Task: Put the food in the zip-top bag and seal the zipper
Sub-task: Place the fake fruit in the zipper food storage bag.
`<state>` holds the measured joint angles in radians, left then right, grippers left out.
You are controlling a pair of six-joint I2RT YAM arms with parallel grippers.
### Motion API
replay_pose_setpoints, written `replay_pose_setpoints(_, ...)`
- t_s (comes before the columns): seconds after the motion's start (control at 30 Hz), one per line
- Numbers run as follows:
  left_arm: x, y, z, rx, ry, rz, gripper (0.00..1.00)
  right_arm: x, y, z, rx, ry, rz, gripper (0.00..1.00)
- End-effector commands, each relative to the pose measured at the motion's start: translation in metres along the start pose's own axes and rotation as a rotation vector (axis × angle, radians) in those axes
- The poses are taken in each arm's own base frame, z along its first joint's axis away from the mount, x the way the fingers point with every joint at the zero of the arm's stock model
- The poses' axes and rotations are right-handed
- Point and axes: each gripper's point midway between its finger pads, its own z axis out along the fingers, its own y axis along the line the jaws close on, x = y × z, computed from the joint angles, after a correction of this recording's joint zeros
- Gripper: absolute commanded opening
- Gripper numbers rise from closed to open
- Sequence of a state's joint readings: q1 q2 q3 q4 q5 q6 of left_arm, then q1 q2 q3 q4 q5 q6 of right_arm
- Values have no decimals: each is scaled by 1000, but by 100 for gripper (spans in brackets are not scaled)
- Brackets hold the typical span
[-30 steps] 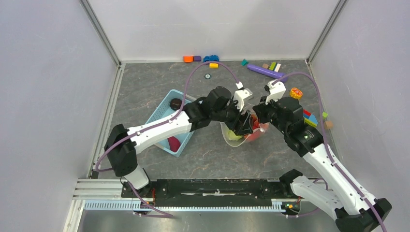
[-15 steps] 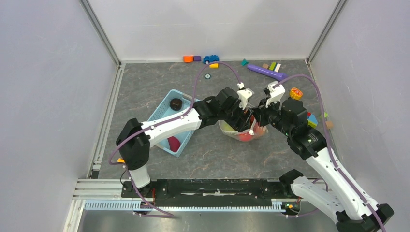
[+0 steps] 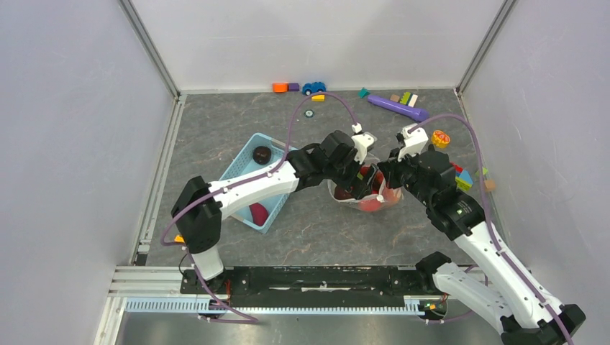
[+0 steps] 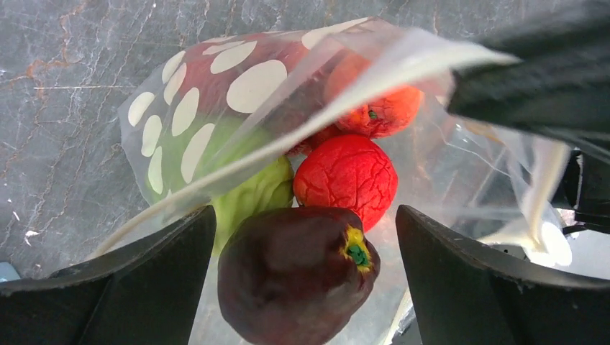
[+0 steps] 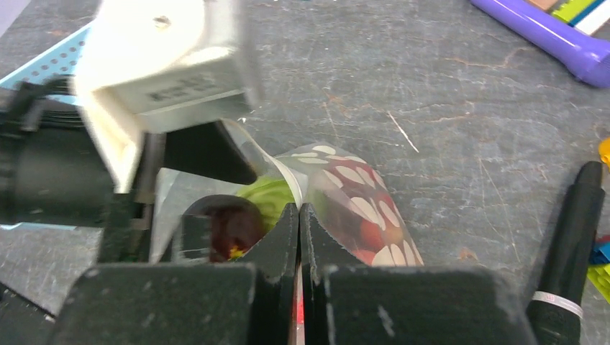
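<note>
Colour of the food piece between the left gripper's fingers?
The piece is dark maroon, yellow-green at stem; clearest in left wrist view.

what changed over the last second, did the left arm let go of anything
The left gripper pushed farther over the mouth of the zip-top bag and opened, letting go of the dark maroon fruit, which now sits loose between the open jaws. The right gripper stayed shut on the bag's rim; the blue basket did not move.
</note>
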<state>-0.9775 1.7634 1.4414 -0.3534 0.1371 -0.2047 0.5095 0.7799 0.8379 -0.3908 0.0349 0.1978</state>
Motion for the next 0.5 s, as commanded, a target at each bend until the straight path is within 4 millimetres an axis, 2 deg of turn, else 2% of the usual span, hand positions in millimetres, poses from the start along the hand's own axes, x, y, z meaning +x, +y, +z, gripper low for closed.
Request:
replay_pose_setpoints(0.0,-41,-21,-39,57,-121,1,100,-2,-22,-1,131,-32,21,0)
replay_pose_setpoints(0.1,-48,-25,-53,63,-144,-5,100,6,-35,0,200,-5,20,0)
replay_pose_setpoints(0.23,-49,-27,-68,65,-172,-7,100,10,-41,0,232,4,14,0)
replay_pose_setpoints(0.37,-35,0,-77,-86,-179,-87,100,9,-43,-2,242,0,12,0)
replay_pose_setpoints(0.47,-19,27,-87,-244,-176,-172,100,7,-41,-3,233,-6,9,0)
